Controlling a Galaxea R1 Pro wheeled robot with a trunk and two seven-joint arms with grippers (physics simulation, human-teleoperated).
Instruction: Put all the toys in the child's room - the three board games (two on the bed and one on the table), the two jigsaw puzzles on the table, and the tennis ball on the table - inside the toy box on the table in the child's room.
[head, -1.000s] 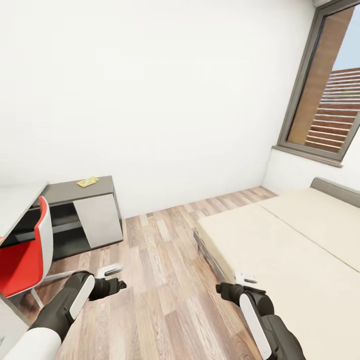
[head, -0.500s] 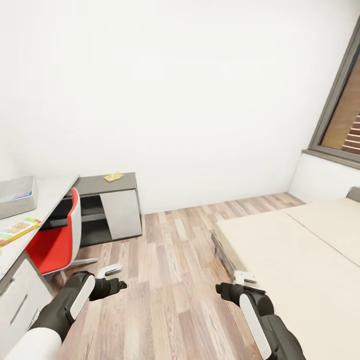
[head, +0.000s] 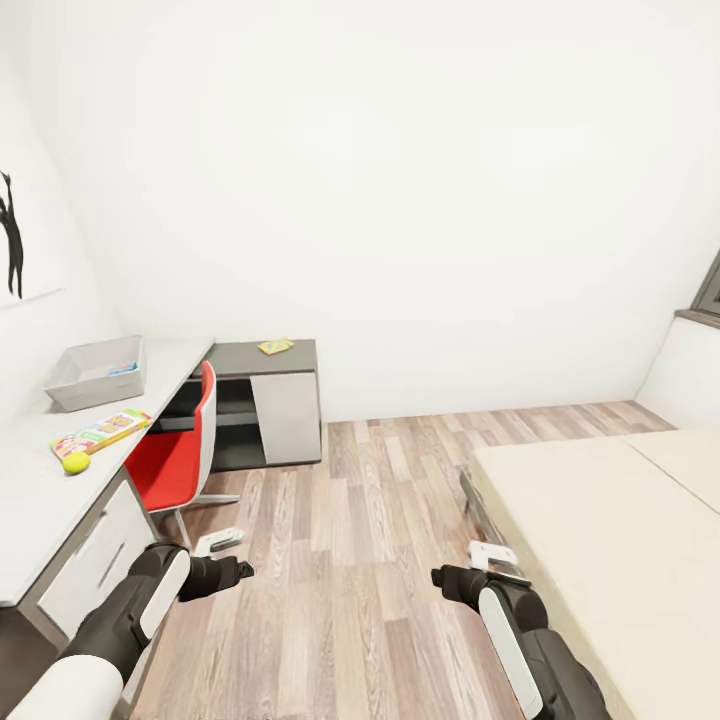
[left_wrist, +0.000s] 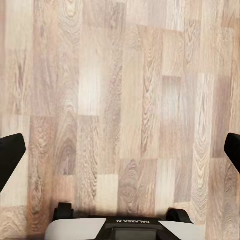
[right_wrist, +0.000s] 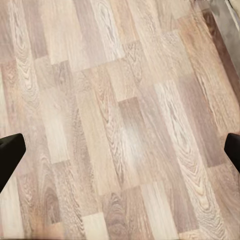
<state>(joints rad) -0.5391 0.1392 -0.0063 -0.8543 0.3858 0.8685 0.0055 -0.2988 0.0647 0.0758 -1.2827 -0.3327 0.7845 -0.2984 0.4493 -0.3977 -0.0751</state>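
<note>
The pale table (head: 40, 500) carries the grey toy box (head: 98, 372), one printed game carton (head: 103, 432) and the tennis ball (head: 75, 462) touching it; the dark shelf section (head: 245, 357) carries one jigsaw puzzle (head: 275, 346); the cream bed (head: 600, 540) stands on the wood floor (head: 350, 560).

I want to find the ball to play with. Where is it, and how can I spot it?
Look at the long pale desk along the left wall, behind the red-and-white swivel chair. Near its front edge lies a flat colourful board game, and the tennis ball sits against its nearer end. It is the only small, round, yellow-green thing there.
</note>
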